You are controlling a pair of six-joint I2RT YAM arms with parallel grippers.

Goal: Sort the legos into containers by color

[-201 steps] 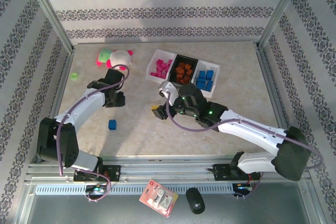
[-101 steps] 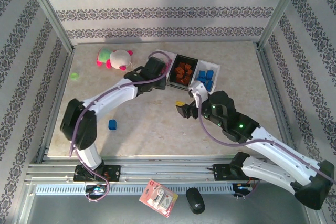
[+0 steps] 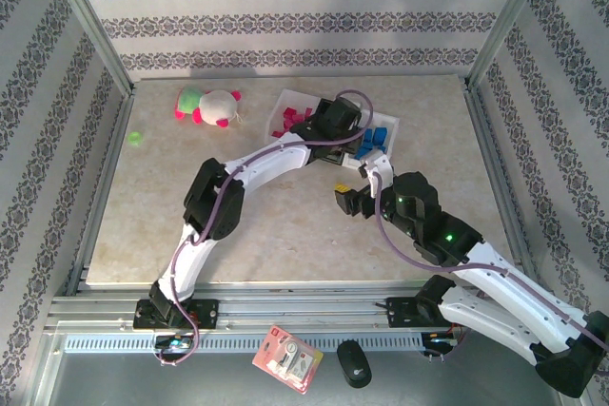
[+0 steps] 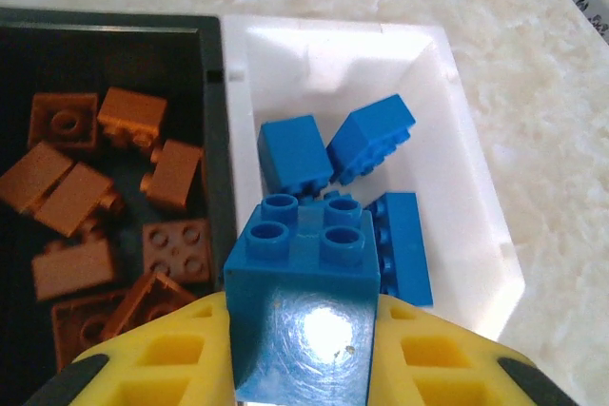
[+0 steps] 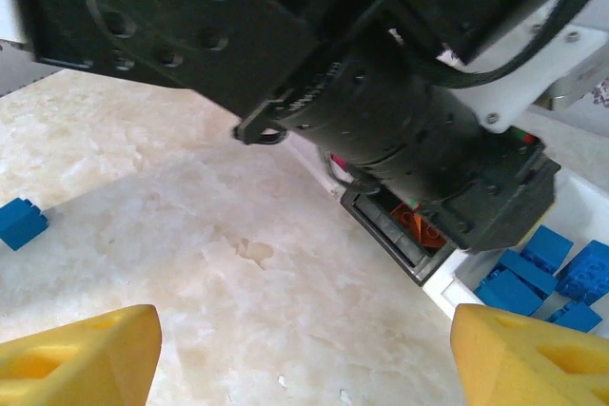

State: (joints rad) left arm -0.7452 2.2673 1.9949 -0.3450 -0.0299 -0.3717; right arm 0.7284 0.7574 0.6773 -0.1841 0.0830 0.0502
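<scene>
Desk (image 3: 285, 240), sorting station. The top view lists three trays in a row at the far side. The left white tray (image 3: 279, 113) holds magenta bricks (image 3: 291, 120); a pink-white plush toy (image 3: 211, 105) and a light-green piece (image 3: 136, 138) lie well apart to the left. The left wrist view adds the contents of the other two trays: orange-brown bricks (image 4: 86, 197) in the black tray (image 4: 105, 21) and blue bricks (image 4: 328, 154) in the right white tray (image 4: 461, 149). One flat blue brick (image 4: 407, 246) lies with its long axis along the tray's long side. The left claw (image 4: 300, 349) is clamped on a blue two-by-two brick (image 4: 303, 278) above these two trays. The brick is squarish, with its studs up-frame and a glossy side towards the camera. The right claw (image 5: 304, 368) is spread wide, empty, near the trays. The right wrist view adds a loose blue brick (image 5: 19, 221) on the desk.
</scene>
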